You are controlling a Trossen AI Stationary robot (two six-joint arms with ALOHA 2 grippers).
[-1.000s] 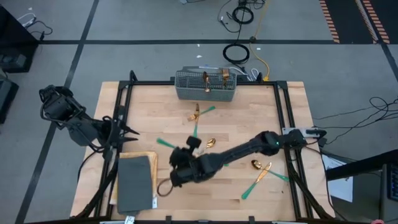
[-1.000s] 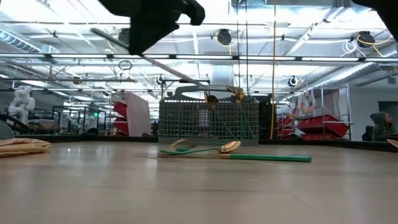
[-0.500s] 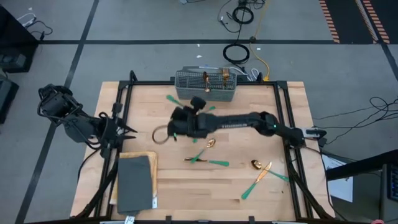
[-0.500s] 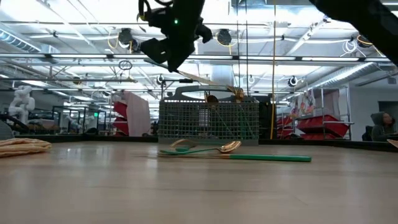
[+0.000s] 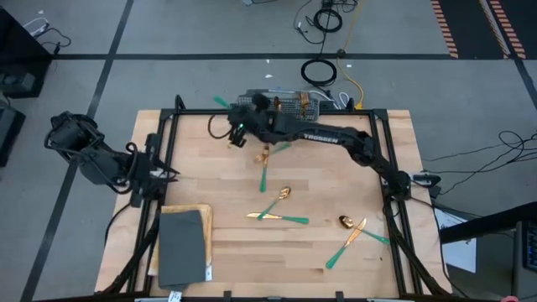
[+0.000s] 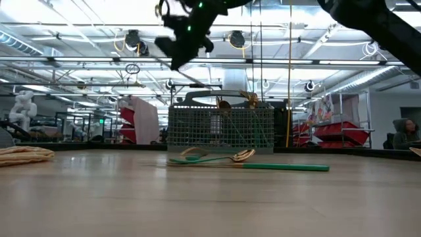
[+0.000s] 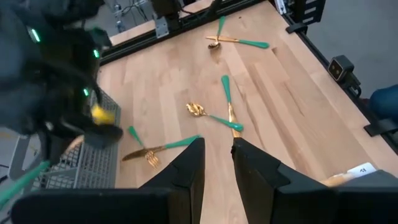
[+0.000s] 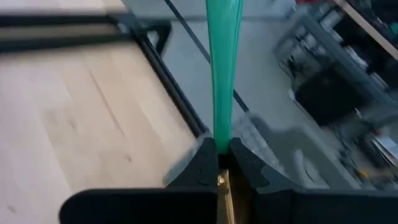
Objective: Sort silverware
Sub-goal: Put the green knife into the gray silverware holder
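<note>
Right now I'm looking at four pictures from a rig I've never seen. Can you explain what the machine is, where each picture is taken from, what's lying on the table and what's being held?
It is a robot with two dark arms at a wooden table. One picture looks straight down from above, one looks level across the tabletop, and one comes from each arm's wrist.

The right gripper has reached to the far side, beside the grey wire basket, its jaws shut on a green-handled piece of cutlery. The left gripper waits at the table's left edge, holding nothing.

Loose gold cutlery with green handles lies across the table, some already stands in the basket, and a grey cloth lies at the near left corner.
</note>
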